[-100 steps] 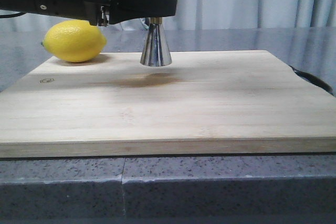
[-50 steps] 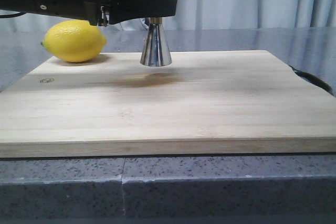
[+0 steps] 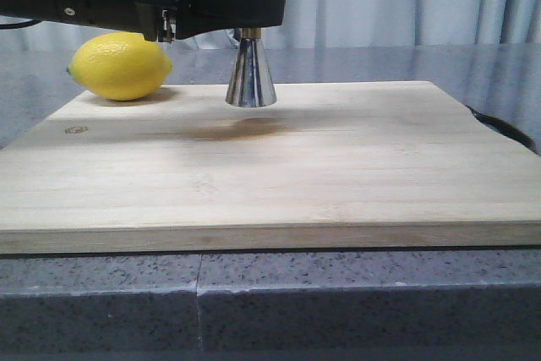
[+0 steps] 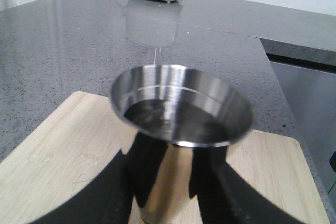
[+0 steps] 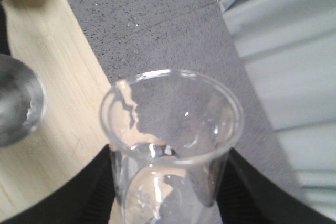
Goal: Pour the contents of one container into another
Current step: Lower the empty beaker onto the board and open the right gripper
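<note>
The left gripper (image 4: pixel 168 192) pinches the shiny steel hourglass jigger (image 4: pixel 178 129) above the pale wooden board (image 3: pixel 338 166). The right gripper (image 5: pixel 168 203) pinches the small clear glass beaker (image 5: pixel 170 145) near it. The pour looks done; next the beaker likely must be moved away and set down.

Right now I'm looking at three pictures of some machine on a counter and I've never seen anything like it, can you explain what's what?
It is a robot with two arms, each ending in a two-fingered end effector. One picture looks forward over the counter: a wooden board, a lemon at its far left corner, and a steel jigger with the black left arm above it. The other two pictures come from cameras on the wrists. The left wrist camera looks down into the jigger, gripped by the left end effector; there seems to be liquid inside. The right wrist camera shows a clear glass beaker held in the right end effector, with the jigger's rim at the edge. The job is pouring from beaker to jigger.
</note>
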Motion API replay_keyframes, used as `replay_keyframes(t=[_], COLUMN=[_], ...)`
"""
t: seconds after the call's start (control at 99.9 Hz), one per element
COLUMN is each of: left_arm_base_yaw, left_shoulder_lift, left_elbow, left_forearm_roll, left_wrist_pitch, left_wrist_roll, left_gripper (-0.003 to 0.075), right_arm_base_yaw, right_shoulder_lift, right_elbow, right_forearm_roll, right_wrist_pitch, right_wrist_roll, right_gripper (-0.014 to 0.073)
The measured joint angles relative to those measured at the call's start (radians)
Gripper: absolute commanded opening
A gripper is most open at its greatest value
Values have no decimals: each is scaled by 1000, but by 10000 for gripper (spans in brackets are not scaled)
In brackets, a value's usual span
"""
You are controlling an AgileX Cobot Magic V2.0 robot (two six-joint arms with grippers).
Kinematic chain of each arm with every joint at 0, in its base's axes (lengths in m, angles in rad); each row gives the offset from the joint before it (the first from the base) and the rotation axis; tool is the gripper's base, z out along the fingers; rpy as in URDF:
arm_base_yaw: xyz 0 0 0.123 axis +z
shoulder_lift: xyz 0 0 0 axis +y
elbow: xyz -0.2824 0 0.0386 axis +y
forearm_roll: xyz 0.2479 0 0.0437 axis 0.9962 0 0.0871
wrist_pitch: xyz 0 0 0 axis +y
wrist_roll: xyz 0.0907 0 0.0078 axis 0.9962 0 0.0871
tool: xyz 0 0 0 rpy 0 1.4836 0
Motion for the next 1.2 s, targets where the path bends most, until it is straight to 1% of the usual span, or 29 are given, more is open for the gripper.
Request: replay_keyframes(t=[0.14, 0.31, 0.491, 0.611, 0.751, 0.831, 0.931, 1.102, 1.202], left_arm_base_yaw=[0, 0, 0, 0, 0, 0, 0, 0, 0], left_shoulder_lift=[0, 0, 0, 0, 0, 0, 0, 0, 0], left_elbow=[0, 0, 0, 0, 0, 0, 0, 0, 0], left_forearm_roll=[0, 0, 0, 0, 0, 0, 0, 0, 0], left_wrist_pitch=[0, 0, 0, 0, 0, 0, 0, 0, 0], left_wrist_roll=[0, 0, 0, 0, 0, 0, 0, 0, 0], left_gripper=[238, 238, 238, 238, 238, 238, 238, 238, 238], right_arm_base_yaw=[-111, -248, -335, -346, -346, -346, -346, -346, -346], right_shoulder_lift=[-87, -226, -352, -381, -368, -346, -303, -198, -129], right_elbow=[67, 272, 534, 713, 895, 974, 1027, 1047, 1047], right_forearm_roll=[131, 273, 424, 551, 649, 669, 665, 563, 525], right_wrist_pitch=[-65, -238, -512, -745, -1017, -1146, -1247, -1350, -1424], right_wrist_roll=[18, 28, 30, 30, 44, 84, 144, 253, 300], right_gripper=[260, 260, 260, 260, 260, 260, 261, 261, 261])
